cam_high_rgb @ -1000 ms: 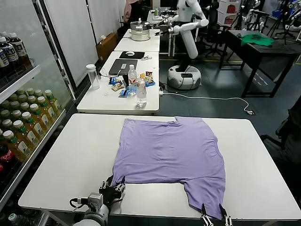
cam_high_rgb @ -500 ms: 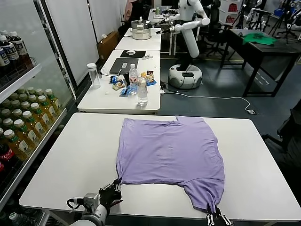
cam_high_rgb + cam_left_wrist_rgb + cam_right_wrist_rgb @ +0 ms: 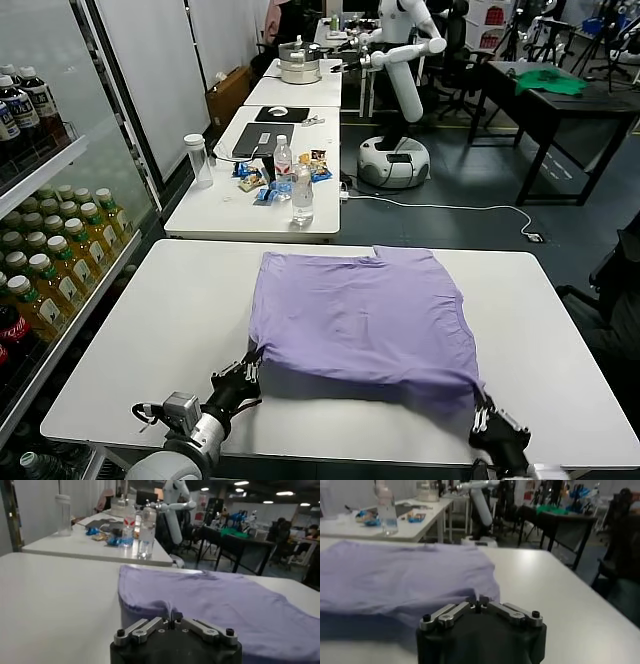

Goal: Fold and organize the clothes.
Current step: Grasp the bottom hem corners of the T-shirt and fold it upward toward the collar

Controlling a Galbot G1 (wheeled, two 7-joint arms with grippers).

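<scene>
The lavender T-shirt (image 3: 360,320) lies on the white table (image 3: 170,330), its near hem lifted off the surface. My left gripper (image 3: 248,370) is shut on the shirt's near left corner. My right gripper (image 3: 481,405) is shut on the near right corner, by the sleeve. In the left wrist view the left gripper (image 3: 172,617) pinches the purple fabric (image 3: 225,605) between closed jaws. In the right wrist view the right gripper (image 3: 479,602) pinches the fabric (image 3: 395,575) the same way. The printed figures are hidden.
A second table (image 3: 255,195) behind holds bottles, a laptop and snacks. A drinks shelf (image 3: 50,270) stands at the left. A white robot (image 3: 400,70) and a dark table with a green cloth (image 3: 545,85) stand at the back.
Both grippers have lifted the shirt's near edge and carried it forward. The right sleeve part has come up off the table, and the near hem now stands raised.
</scene>
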